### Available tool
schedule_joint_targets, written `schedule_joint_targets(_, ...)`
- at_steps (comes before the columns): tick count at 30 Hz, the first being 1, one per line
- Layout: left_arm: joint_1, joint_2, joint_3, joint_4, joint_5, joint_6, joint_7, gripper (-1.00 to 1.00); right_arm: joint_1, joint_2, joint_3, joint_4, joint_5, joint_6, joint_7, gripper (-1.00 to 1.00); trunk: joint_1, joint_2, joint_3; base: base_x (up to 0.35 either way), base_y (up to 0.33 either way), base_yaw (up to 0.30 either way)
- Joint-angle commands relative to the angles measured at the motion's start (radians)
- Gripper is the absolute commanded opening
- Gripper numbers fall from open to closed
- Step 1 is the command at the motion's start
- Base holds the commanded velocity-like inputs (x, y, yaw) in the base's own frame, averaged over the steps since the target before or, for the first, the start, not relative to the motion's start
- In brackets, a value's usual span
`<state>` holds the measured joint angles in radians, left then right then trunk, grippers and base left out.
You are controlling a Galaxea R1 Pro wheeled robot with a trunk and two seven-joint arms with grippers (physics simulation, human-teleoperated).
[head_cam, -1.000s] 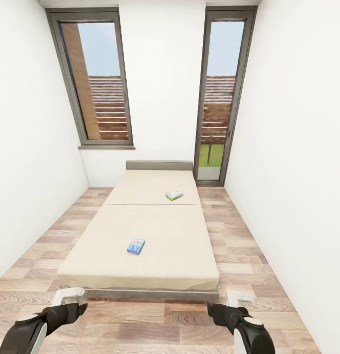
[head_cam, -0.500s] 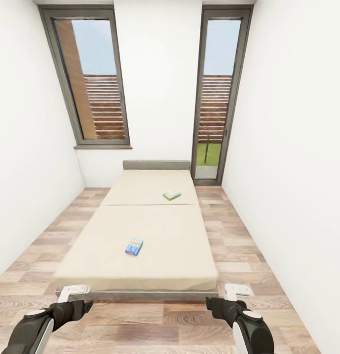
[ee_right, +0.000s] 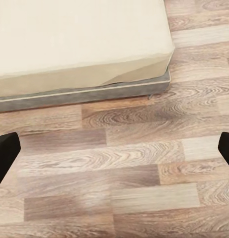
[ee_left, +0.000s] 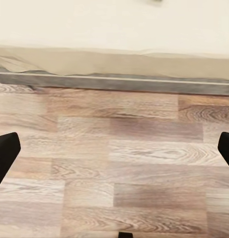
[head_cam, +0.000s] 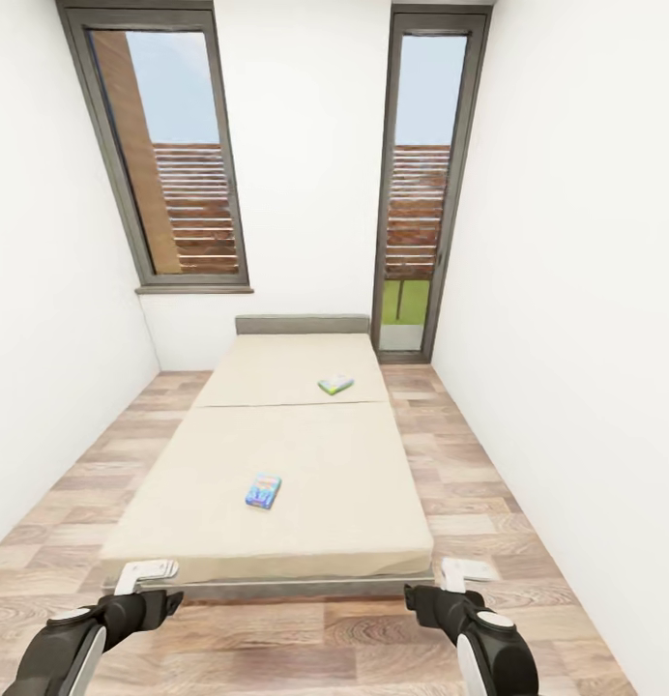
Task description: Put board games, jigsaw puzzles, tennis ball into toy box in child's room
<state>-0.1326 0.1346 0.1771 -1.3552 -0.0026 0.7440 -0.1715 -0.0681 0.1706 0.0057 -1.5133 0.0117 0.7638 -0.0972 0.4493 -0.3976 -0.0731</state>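
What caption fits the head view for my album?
Two board games lie on the bed before the robot.

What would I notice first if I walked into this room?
The big beige bed in the middle, running toward the far wall. Two colourful game boxes lie on it: a blue one nearer the foot, a white-green one farther up. A tall window and a glass door stand behind.

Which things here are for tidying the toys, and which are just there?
For the job:
- blue board game near the foot of the bed
- green-white board game farther up the bed
- left gripper and right gripper, both open and empty

Just there:
- window
- glass door
- wood floor
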Motion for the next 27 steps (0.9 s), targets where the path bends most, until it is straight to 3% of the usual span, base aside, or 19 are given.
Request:
schedule_joint_targets(1, -0.001, 0.0, 0.001, -0.001, -0.001, 0.005, -0.005, 1.0, -0.001, 0.001, 0.0, 0.0, 0.0, 0.004, -0.004, 1.0, 0.001, -0.002, -0.002, 0.003, 0.186, -0.002)
schedule_joint_targets(11, -0.001, 0.0, 0.001, 0.0, -0.001, 0.005, -0.005, 1.0, -0.001, 0.004, -0.001, 0.005, -0.003, -0.044, -0.004, 1.0, 0.001, -0.002, -0.002, 0.101, 0.162, 0.0)
schedule_joint_targets(27, -0.001, 0.0, 0.002, -0.001, -0.001, 0.003, -0.005, 1.0, -0.001, 0.004, 0.002, 0.001, -0.002, -0.042, -0.004, 1.0, 0.001, -0.002, -0.002, 0.147, 0.071, 0.0)
